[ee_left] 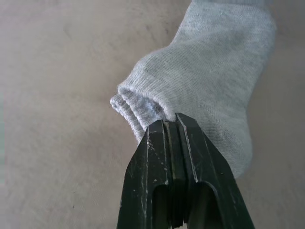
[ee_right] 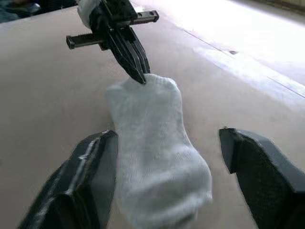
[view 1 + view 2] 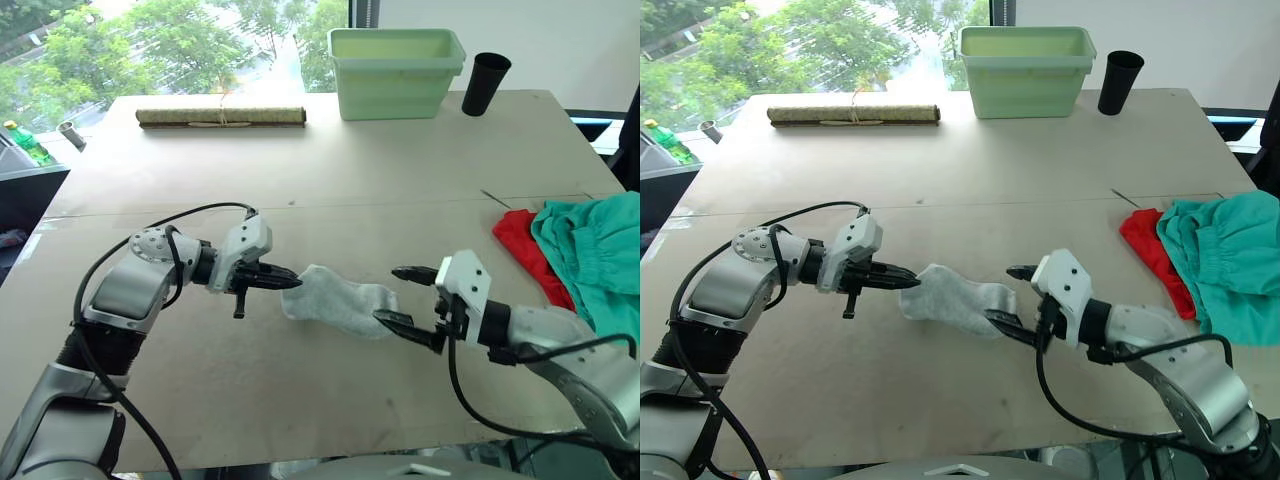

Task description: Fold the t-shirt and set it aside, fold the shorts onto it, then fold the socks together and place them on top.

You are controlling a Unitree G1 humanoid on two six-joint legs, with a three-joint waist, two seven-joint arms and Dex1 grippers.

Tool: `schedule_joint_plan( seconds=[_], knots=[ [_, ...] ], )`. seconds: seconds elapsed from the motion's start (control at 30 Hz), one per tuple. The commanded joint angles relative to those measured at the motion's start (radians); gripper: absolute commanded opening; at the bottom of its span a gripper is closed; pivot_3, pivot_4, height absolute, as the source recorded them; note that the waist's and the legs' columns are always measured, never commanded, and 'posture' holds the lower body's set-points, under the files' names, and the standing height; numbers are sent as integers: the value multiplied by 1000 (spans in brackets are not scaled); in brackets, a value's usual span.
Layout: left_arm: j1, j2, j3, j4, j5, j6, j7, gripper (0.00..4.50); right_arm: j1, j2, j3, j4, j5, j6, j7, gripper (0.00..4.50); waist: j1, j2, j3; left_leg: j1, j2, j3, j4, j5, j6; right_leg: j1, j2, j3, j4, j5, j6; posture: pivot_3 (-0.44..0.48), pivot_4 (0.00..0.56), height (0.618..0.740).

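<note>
The grey-white socks [image 3: 340,297] lie stacked together on the table's middle. My left gripper [image 3: 291,281] is shut on the socks' cuff end [image 1: 143,107], pinching the layered edges. At the toe end my right gripper [image 3: 407,296] stands open, one finger [image 2: 90,176] above the socks' side, the other finger [image 2: 259,167] apart from them. The red t-shirt [image 3: 530,250] lies at the table's right edge, and the teal shorts [image 3: 595,250] rest partly on top of it.
At the table's far edge stand a pale green tub [image 3: 396,70] and a black cup [image 3: 485,83]. A rolled mat [image 3: 221,117] lies at the far left. The table [image 3: 300,400] is bare board around the socks.
</note>
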Motion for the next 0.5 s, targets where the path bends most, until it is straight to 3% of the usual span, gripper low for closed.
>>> schedule_joint_plan(
  seconds=[0.03,0.1,0.13,0.17,0.23,0.33,0.4,0.5],
  knots=[
    [11,9,-7,6,35,-32,12,0,-57,25,90,71,-37,40,3,1825,2,0,0,-1,0,0,0,0,0,0,0,0,0,0,0,0,150,727],
    [21,13,-18,24,68,-48,30,0,-75,32,139,106,-75,30,11,893,2,0,0,-1,0,0,0,0,0,0,0,0,0,0,0,0,150,727],
    [21,10,-18,46,94,-80,53,0,-81,39,160,129,-93,30,7,709,1,0,0,-1,0,1,0,0,0,0,0,0,0,0,0,0,150,727],
    [23,7,-17,58,113,-104,69,0,-82,44,172,143,-106,29,5,45,1,0,0,-1,0,1,0,0,1,0,0,0,0,0,0,0,150,727],
    [4,-17,26,67,75,-66,93,0,-87,20,245,192,-188,3,14,45,1,0,0,-1,0,1,0,0,1,0,0,0,0,0,0,0,150,727],
    [-13,-81,178,-58,-191,224,135,0,-68,9,269,211,-228,-14,26,45,1,0,0,-1,0,0,1,0,0,0,0,0,1,0,0,0,150,727],
    [35,-120,208,-183,-311,363,176,0,-58,7,266,210,-239,-22,35,45,0,-2,-1,-1,0,0,2,0,0,0,0,0,1,0,1,0,150,727],
    [134,-173,129,-278,-246,336,272,0,-54,2,267,218,-261,-40,48,45,-1,1,-3,1,-1,0,2,0,0,3,-1,0,1,0,1,0,150,727]
  ],
)
